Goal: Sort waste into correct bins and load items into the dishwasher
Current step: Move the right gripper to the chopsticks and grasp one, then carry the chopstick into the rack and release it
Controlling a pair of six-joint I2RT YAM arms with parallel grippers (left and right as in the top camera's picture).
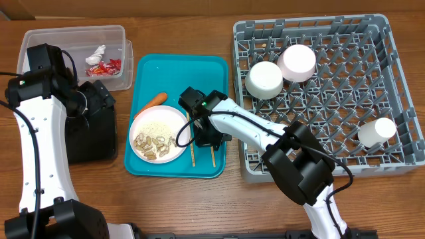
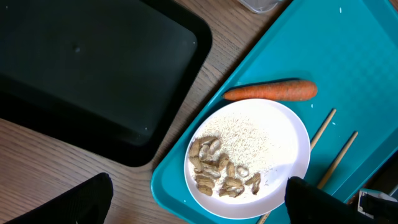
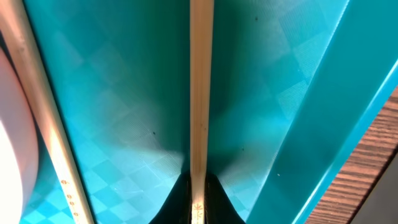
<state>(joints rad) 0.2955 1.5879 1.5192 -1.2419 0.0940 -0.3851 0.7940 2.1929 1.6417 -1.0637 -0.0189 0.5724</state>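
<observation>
While left gripper (image 2: 199, 202) gapes, right gripper (image 3: 198, 208) clamps a chopstick (image 3: 201, 93) near the tray wall (image 3: 326, 93).

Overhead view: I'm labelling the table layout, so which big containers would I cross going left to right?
From the left: clear tub → teal tray → grey dish rack. The black tray shares the tub's span, so it's left out.

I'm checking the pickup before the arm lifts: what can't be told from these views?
- Overhead: the body of the right gripper covers the chopstick where it is gripped, so the contact point is hidden.
- Right wrist: the bottom edge cuts off most of the gripper, so how much of the chopstick it clamps is unseen.
- Overhead: the left arm covers much of the black tray; the left wrist view crops part of it.
</observation>
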